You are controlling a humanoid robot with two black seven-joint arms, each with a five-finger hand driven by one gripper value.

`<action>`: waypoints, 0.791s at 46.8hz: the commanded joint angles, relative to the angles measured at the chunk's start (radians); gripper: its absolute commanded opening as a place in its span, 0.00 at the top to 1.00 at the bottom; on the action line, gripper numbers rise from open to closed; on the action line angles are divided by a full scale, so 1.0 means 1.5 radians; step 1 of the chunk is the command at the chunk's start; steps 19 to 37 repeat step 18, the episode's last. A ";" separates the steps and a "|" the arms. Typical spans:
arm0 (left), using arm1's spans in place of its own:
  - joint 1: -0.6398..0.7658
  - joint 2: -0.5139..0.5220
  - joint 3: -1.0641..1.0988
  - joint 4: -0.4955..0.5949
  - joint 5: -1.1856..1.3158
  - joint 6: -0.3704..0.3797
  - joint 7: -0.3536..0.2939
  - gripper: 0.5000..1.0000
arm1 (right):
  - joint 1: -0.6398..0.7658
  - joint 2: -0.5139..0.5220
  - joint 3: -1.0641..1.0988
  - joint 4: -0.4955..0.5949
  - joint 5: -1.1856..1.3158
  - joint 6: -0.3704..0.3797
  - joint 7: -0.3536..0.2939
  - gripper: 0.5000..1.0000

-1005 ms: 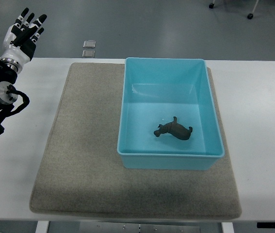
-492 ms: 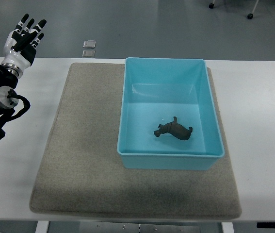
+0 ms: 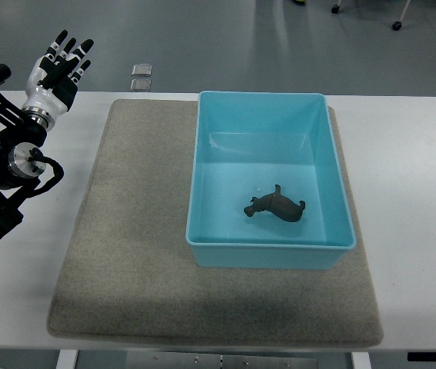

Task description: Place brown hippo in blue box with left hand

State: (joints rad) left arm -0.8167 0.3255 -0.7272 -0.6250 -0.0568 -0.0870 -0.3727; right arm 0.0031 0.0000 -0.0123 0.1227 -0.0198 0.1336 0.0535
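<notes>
The brown hippo lies on the floor of the blue box, toward its near side. The box stands on the right half of a grey mat. My left hand is far off at the upper left, over the table's back edge, with its fingers spread and nothing held. Its black arm comes in from the left edge. The right arm does not show.
The grey mat covers the middle of the white table. Two small square plates lie on the floor beyond the table's back edge.
The left hand and arm have shifted to the right and slightly down in the picture. The hippo and box have not moved.
</notes>
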 commanded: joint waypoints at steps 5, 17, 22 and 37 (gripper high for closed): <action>0.004 -0.009 0.000 -0.003 0.000 0.004 -0.001 0.00 | 0.000 0.000 0.000 0.000 0.000 0.000 0.000 0.13; 0.004 -0.009 0.000 -0.003 0.000 0.004 -0.001 0.00 | 0.000 0.000 -0.001 0.004 -0.004 0.008 0.000 0.13; 0.004 -0.009 0.000 -0.003 0.000 0.004 -0.001 0.00 | 0.000 0.000 -0.001 0.004 -0.004 0.008 0.000 0.13; 0.004 -0.009 0.000 -0.003 0.000 0.004 -0.001 0.00 | 0.000 0.000 -0.001 0.004 -0.004 0.008 0.000 0.13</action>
